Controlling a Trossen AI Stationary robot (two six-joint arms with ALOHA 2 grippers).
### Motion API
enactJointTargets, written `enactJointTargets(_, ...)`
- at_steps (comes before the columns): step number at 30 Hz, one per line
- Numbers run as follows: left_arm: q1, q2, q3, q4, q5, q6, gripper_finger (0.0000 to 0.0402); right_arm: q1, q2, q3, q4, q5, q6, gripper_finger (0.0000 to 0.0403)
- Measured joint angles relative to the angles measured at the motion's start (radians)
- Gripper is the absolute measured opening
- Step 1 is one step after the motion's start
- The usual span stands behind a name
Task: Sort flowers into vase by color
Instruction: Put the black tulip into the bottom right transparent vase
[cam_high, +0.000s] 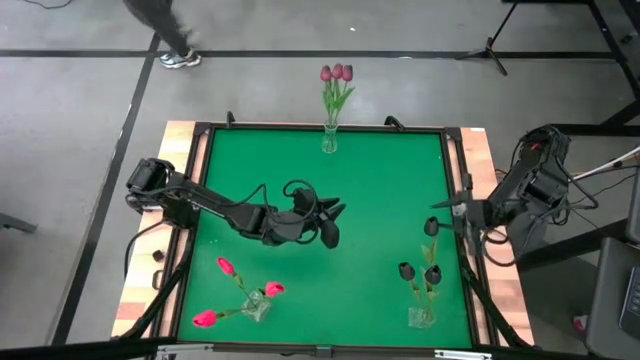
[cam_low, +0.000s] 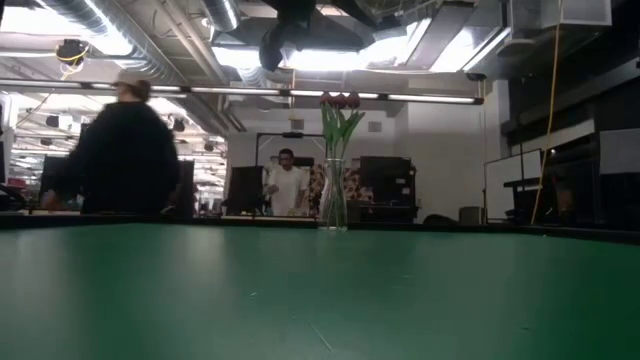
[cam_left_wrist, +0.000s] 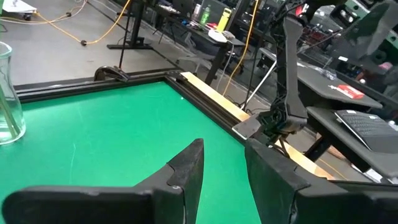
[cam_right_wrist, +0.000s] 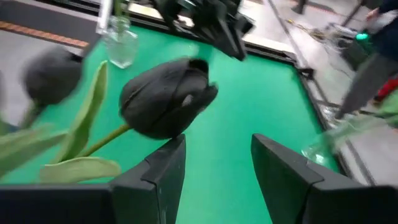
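Note:
Three glass vases stand on the green table. The far vase (cam_high: 329, 140) holds mauve tulips (cam_high: 337, 73). The near-left vase (cam_high: 258, 305) holds pink-red tulips (cam_high: 225, 265). The near-right vase (cam_high: 421, 318) holds near-black tulips (cam_high: 405, 270). My left gripper (cam_high: 335, 222) hangs open over the table's middle, nothing between its fingers (cam_left_wrist: 186, 168). My right gripper (cam_high: 440, 207) is open at the right edge, just beyond the tallest black tulip's head (cam_right_wrist: 168, 96), which stands close by one fingertip (cam_right_wrist: 171, 152). My right gripper stands with one fingertip right next to the black tulip's head (cam_right_wrist: 163, 127). Whether it touches the head I cannot tell. Nothing lies between the two fingers.
A raised dark frame (cam_high: 300, 128) runs around the green mat, with wooden borders outside it. People move in the room beyond the far edge (cam_low: 125, 150). Open green surface lies between the three vases.

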Motion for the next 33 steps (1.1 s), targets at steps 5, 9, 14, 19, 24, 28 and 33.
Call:
enactJointTargets(5,-0.008,0.000,0.000,0.000,0.000,0.006,0.0116,0.000,0.001,0.000,0.130,-0.098,-0.107,0.0184)
enactJointTargets(9,-0.008,0.000,0.000,-0.001,0.000,0.005,0.0116,0.000,0.002,0.000,0.196,-0.189,-0.165,0.0184)
enactJointTargets(14,-0.008,0.000,0.000,-0.001,0.000,0.005,0.0116,0.000,0.016,0.000,0.183,-0.254,-0.144,0.0184)
enactJointTargets(19,-0.009,0.000,-0.001,-0.004,0.000,0.005,0.0116,0.001,0.007,0.037,0.022,-0.258,0.008,0.0184)
enactJointTargets(24,-0.008,0.000,-0.001,-0.005,0.000,0.006,0.0116,0.003,-0.056,0.080,0.009,-0.415,0.164,0.0184)
enactJointTargets(28,-0.008,0.000,-0.001,-0.006,0.000,0.006,0.0116,0.003,-0.070,0.075,-0.015,-0.579,0.302,0.0184)
enactJointTargets(33,-0.012,0.000,-0.001,-0.015,0.000,0.007,0.0116,0.003,-0.070,-0.005,-0.041,-0.585,0.403,0.0184)
